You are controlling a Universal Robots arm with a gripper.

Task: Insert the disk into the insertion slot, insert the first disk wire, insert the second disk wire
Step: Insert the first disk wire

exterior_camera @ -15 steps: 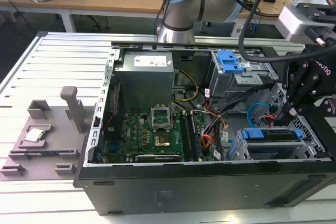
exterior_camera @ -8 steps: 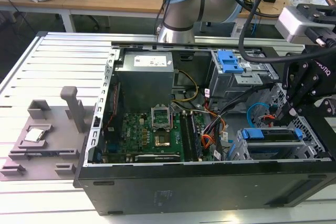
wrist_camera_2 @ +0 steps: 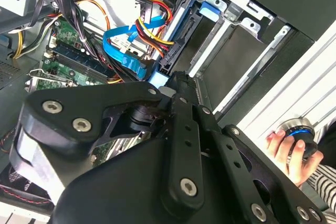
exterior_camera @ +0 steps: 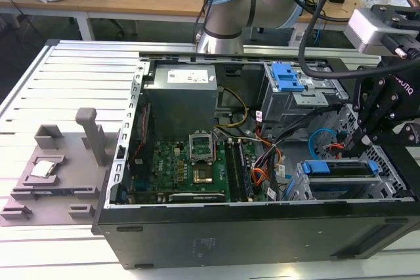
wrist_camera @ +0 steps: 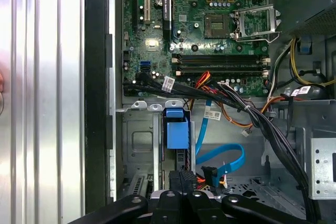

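judged first-wire step | found disk [exterior_camera: 341, 167] seated in insertion slot [exterior_camera: 307, 193], case's [exterior_camera: 262, 234] near corner, exterior view's right | saw gripper [wrist_camera: 181, 178] closed by blue wire [wrist_camera: 201, 129], hold unclear | likely needed plug squared to socket

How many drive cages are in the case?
2. In the exterior view, a tall cage with a blue clip farther off, a low cage nearer the camera. Others may be hidden.

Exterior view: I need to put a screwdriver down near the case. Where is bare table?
Bare slats lie beyond the grey fixture, at the exterior view's left of the computer case. Inside it, cables and motherboard crowd everything.
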